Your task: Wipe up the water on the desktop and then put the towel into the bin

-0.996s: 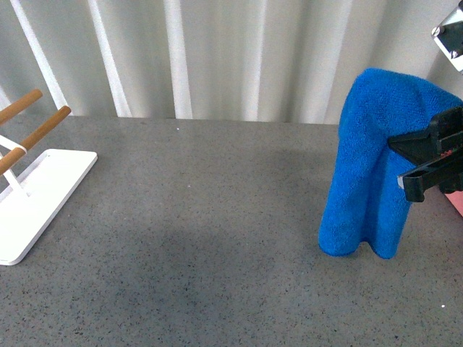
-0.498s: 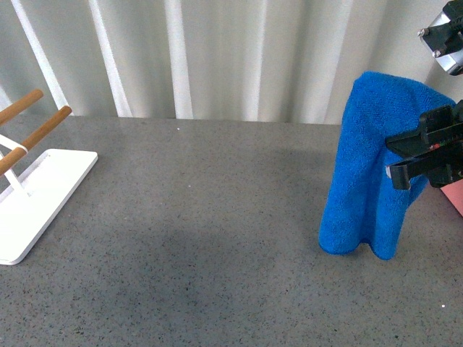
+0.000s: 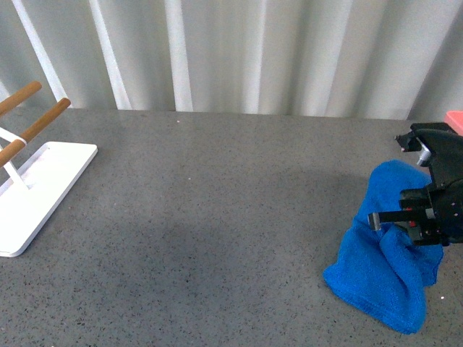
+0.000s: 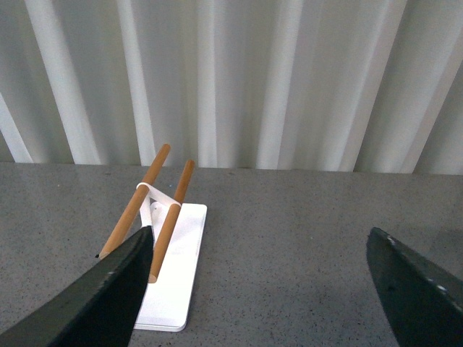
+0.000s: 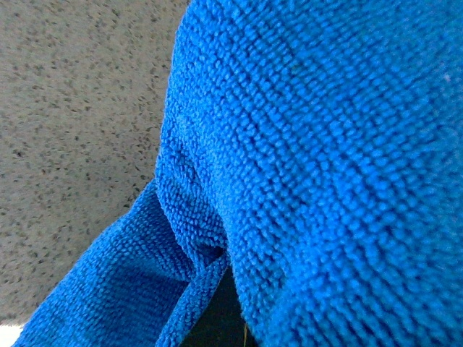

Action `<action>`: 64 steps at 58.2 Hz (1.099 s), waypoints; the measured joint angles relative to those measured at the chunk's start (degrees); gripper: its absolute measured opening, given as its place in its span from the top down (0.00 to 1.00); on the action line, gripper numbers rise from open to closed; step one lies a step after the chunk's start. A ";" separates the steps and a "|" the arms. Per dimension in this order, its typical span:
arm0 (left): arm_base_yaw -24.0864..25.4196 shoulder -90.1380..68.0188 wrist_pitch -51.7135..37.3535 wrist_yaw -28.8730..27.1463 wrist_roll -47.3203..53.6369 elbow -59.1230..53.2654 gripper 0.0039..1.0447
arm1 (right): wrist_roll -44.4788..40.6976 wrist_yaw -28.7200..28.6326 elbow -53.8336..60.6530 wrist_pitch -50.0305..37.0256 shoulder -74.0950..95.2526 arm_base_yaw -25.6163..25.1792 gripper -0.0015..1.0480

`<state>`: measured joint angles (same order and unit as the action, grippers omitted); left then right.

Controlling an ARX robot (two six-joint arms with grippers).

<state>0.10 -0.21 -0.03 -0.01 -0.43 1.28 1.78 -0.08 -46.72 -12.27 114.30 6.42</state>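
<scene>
Front view puts the right gripper (image 3: 405, 189) low at the far right edge of the frame, its black body reaching in from the side and sitting level with the top of the towel (image 3: 383, 282). One dark finger (image 3: 387, 217) with a pale tip lies across the cloth and another part of the gripper stands above it, with a blue fold between them. The fingers pinch that fold. In the right wrist camera, blue fuzzy cloth fills nearly its whole picture, with a strip of speckled surface to one side.

The towel lies crumpled on the tabletop (image 3: 217, 217) at the near right, one hump rising to the gripper and the rest spread in a loose heap towards the front edge. A sliver of the pink bin (image 3: 455, 119) shows at the right edge, just beyond the gripper and apart from the towel.

The left gripper (image 4: 260, 235) appears only in its own wrist camera. Its two dark fingers (image 4: 116, 296) are spread wide and hold nothing, raised above the surface and facing the back wall.

The tabletop is dark grey with fine speckles. At its far left stands a flat white stand (image 3: 43, 181) with two wooden rods (image 3: 40, 119) slanting upward. White pleated curtains (image 3: 217, 50) close off the back.
</scene>
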 joint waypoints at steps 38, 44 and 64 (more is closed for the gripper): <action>0.00 0.00 0.00 0.02 0.13 0.00 0.06 | -4.44 -1.18 -5.88 -0.66 8.39 -9.66 0.96; 0.00 0.02 0.00 0.00 0.13 0.00 0.06 | -6.45 0.28 -13.00 2.67 12.44 -9.84 0.96; 0.00 0.02 0.00 0.00 0.13 0.00 0.06 | -8.63 -0.44 -34.91 3.15 24.48 -5.62 0.96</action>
<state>0.10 -0.19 -0.03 -0.01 -0.30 1.28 -6.85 -0.51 -81.62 -9.13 138.78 0.80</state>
